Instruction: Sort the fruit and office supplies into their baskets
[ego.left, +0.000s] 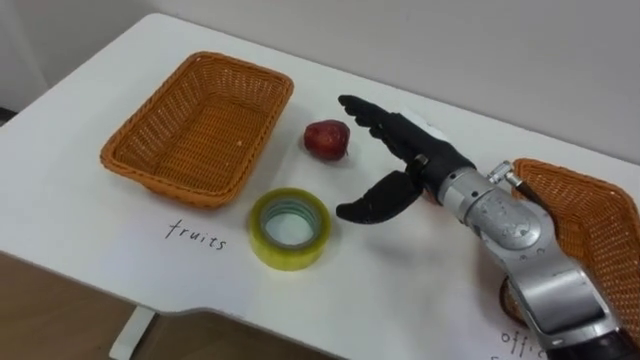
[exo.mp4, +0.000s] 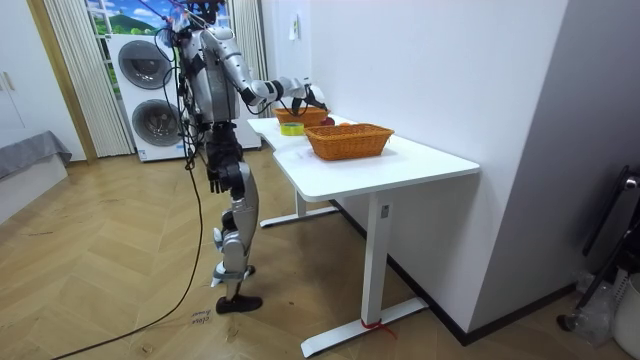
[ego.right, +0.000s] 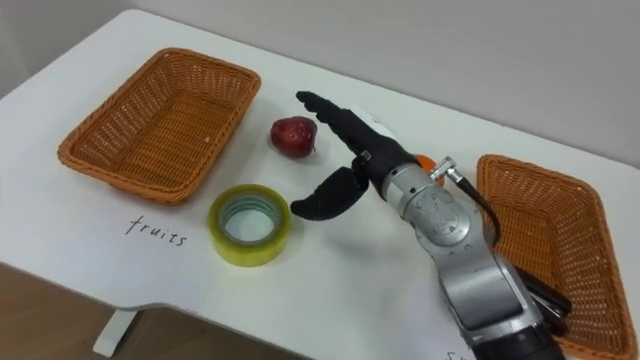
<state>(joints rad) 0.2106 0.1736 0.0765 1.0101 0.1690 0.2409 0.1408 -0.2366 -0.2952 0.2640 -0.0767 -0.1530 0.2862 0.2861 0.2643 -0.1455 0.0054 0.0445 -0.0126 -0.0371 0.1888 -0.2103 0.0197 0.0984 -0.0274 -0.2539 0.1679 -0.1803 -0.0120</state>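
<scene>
A red apple lies on the white table, just right of the empty wicker basket marked for fruits. A yellow tape roll lies flat in front of the apple, near the table's front edge. My right hand hovers open just right of the apple, its fingers stretched toward it and its thumb spread down toward the tape; it holds nothing. A small orange thing peeks out behind the wrist. In the room view my left hand hangs by my hip.
A second wicker basket stands at the table's right end with a dark object inside. The wall runs close behind the table. In the room view I stand at the table's long side; washing machines stand behind me.
</scene>
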